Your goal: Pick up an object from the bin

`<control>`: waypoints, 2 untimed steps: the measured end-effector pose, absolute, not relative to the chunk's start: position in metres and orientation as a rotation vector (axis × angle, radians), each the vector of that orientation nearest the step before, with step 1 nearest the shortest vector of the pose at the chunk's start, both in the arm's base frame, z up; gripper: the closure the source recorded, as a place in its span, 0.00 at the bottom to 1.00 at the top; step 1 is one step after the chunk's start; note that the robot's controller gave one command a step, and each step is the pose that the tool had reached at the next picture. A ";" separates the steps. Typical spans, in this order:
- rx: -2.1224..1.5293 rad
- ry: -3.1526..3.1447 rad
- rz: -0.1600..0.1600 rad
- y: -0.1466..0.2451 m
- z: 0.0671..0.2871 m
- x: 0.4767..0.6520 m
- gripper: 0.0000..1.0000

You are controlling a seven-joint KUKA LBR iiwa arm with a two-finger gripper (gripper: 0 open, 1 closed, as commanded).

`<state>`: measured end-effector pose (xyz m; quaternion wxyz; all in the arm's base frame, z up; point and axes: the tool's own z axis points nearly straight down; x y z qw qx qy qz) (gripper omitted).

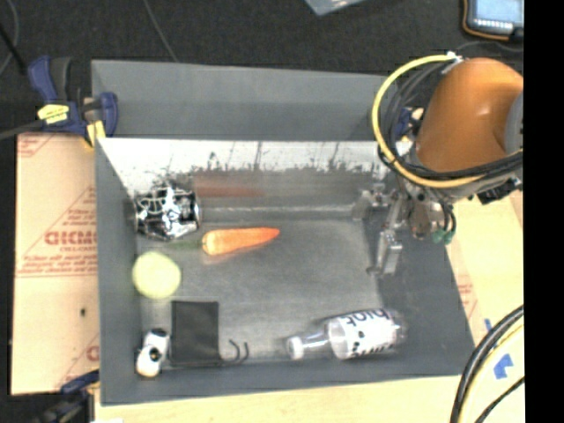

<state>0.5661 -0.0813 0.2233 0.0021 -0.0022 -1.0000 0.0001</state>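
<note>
Grey metal bin: along its lower edge lie a clear bottle with a white label, a flat black pad and a small white-and-black toy at lower left. Further up the left side sit a yellow-green ball, an orange carrot and a black-and-white patterned lump. At centre right the pincer hangs over bare floor, above the bottle and well apart from the carrot. Whether it is open or closed cannot be told.
</note>
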 end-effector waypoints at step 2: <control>0.105 -3.146 0.003 -0.074 0.169 0.538 0.00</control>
